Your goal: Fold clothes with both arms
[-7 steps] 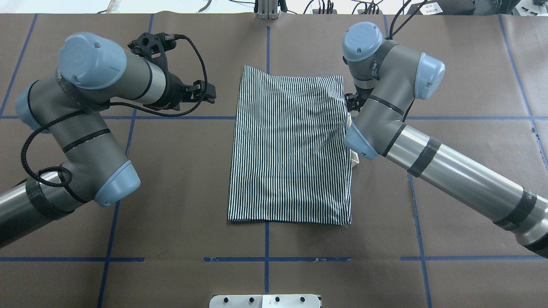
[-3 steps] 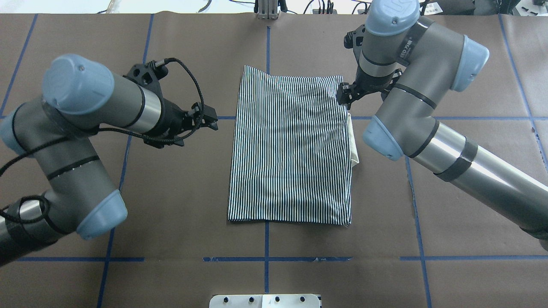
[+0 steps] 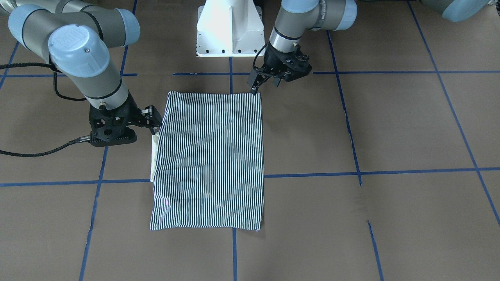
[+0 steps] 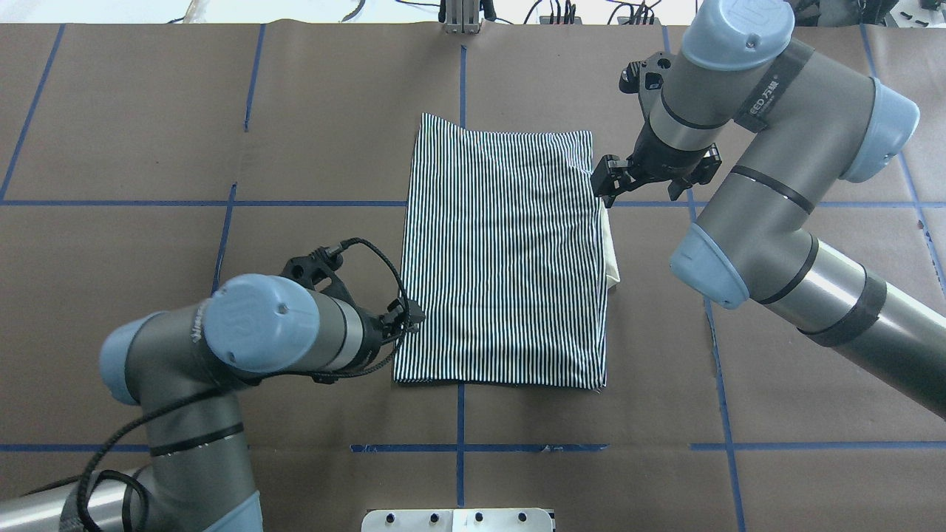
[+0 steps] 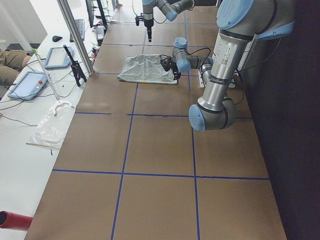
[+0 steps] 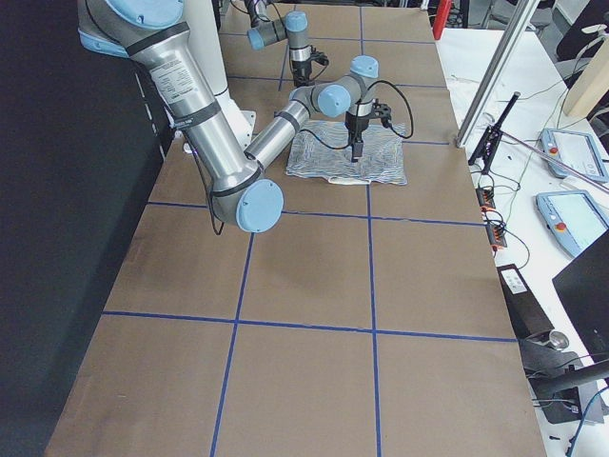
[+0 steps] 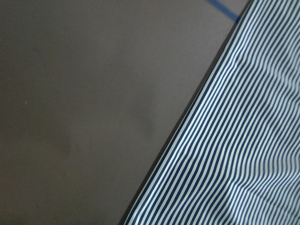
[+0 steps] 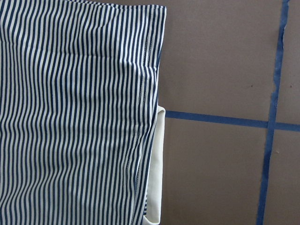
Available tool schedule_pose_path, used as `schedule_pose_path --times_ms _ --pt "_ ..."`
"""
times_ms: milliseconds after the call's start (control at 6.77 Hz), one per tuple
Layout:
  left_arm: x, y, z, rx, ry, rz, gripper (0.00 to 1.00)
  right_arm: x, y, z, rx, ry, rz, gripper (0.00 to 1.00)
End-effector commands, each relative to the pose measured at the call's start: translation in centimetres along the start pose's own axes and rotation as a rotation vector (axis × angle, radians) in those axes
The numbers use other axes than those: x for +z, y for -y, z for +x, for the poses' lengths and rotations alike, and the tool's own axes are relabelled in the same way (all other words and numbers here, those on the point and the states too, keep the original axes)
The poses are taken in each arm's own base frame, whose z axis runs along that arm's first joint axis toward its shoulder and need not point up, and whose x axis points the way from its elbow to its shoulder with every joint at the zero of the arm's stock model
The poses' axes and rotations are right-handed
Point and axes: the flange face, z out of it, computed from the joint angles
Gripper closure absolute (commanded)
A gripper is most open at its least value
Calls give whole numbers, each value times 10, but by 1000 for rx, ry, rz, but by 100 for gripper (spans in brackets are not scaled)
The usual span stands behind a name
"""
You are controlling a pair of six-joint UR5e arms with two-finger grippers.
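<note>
The clothes (image 4: 502, 251) are one navy-and-white striped shirt, folded into a flat rectangle at the table's middle (image 3: 209, 160). A strip of cream collar (image 4: 612, 258) pokes out from its right edge, clear in the right wrist view (image 8: 157, 164). My left gripper (image 4: 417, 319) sits low at the shirt's left edge near the robot-side corner (image 3: 256, 88), looking open and empty. My right gripper (image 4: 604, 182) hovers at the right edge just beyond the collar (image 3: 155, 124), apparently open, holding nothing. Neither wrist view shows fingers.
Brown paper with blue tape lines (image 4: 460, 447) covers the table. The white pedestal base (image 3: 230, 31) stands behind the shirt on the robot's side. A side bench with tablets (image 5: 30, 82) and cables runs along the far edge.
My left arm swung back toward the robot, its gripper sliding down the shirt's left edge to the lower part. The right arm shifted outward, its gripper staying by the upper right edge. The shirt lies unchanged.
</note>
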Motion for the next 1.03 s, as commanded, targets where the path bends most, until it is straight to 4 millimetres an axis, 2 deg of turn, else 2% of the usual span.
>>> schedule_pose_path --times_ms 0,148,591,886 --pt "39 -19 2 -41 67 70 0 -7 -5 -5 39 22 3 0" --pt "47 -16 2 -42 75 85 1 -7 -5 -5 39 23 2 0" --pt "50 -17 3 -42 78 85 2 -7 -5 -5 38 24 2 0" --pt "59 -20 12 -42 86 89 3 -7 -4 -5 38 23 4 0"
